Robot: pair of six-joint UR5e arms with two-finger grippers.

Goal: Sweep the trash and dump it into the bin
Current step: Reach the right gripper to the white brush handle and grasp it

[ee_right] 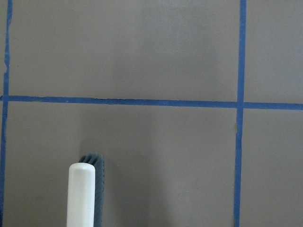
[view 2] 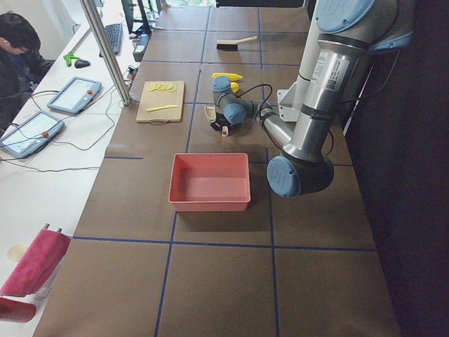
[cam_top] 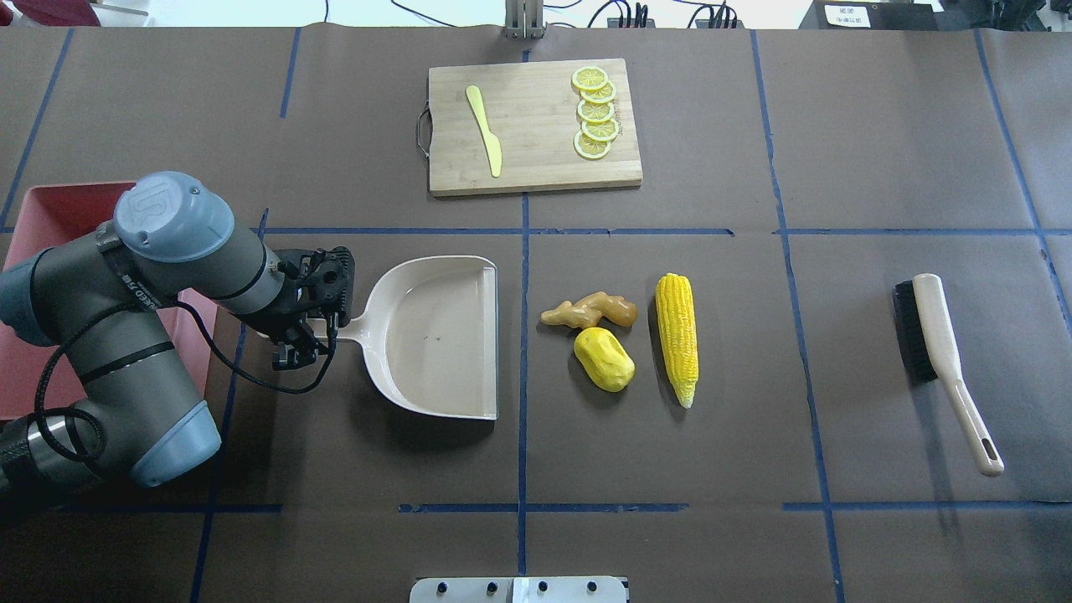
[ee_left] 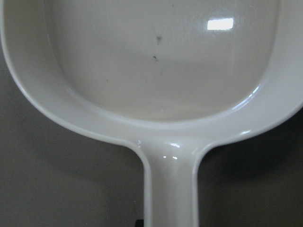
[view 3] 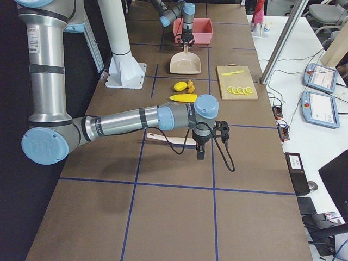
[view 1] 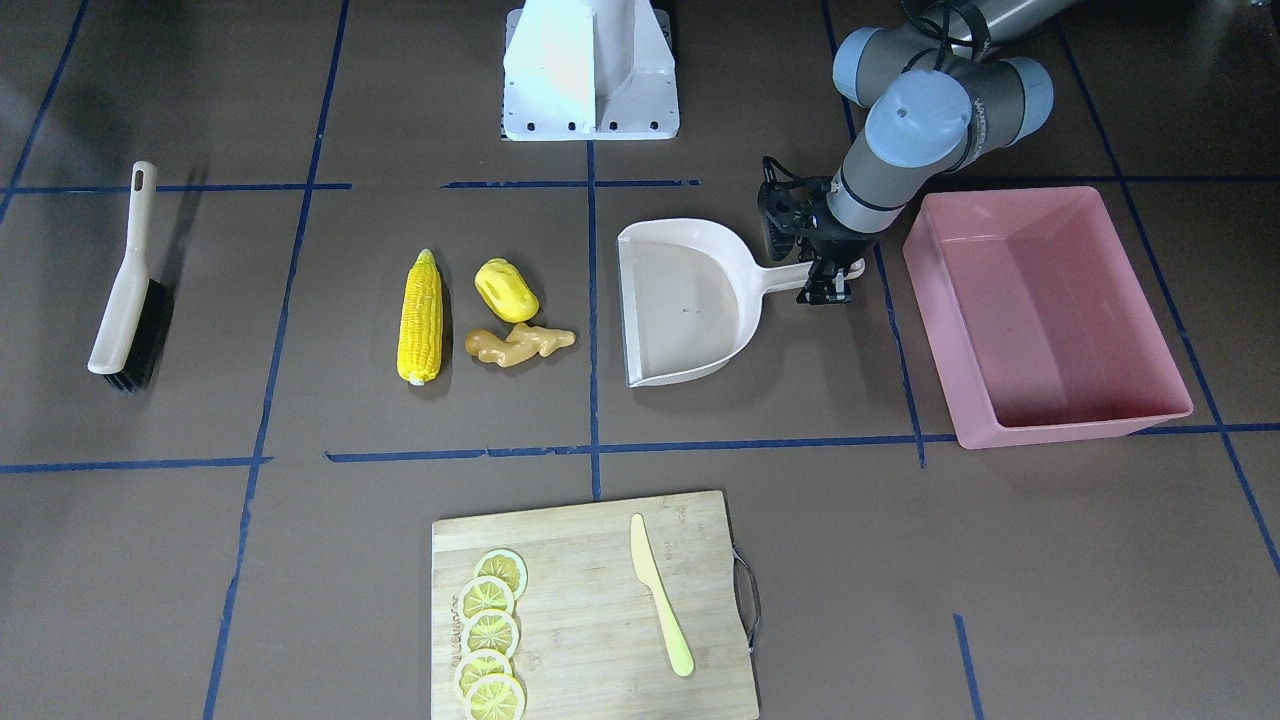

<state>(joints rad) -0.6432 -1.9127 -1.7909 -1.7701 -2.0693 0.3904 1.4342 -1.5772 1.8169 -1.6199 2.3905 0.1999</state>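
The corn cob (view 1: 420, 318), lumpy yellow piece (view 1: 506, 290) and ginger root (view 1: 520, 344) lie close together on the counter (view 1: 780, 520). The beige dustpan (view 1: 690, 300) sits beside them, and the pink bin (view 1: 1040, 310) is past it. The left gripper (view 1: 828, 285) is at the dustpan's handle. The right gripper (view 3: 200, 155) is by the brush (view 1: 130, 290). The left one's fingers are pinching the handle; the right one's are open.

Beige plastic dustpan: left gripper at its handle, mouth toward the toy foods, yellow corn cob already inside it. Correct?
No: the beige plastic dustpan is empty. The overhead exterior view shows the yellow corn cob on the table beyond its mouth. Left gripper at the handle and the mouth's direction are right.
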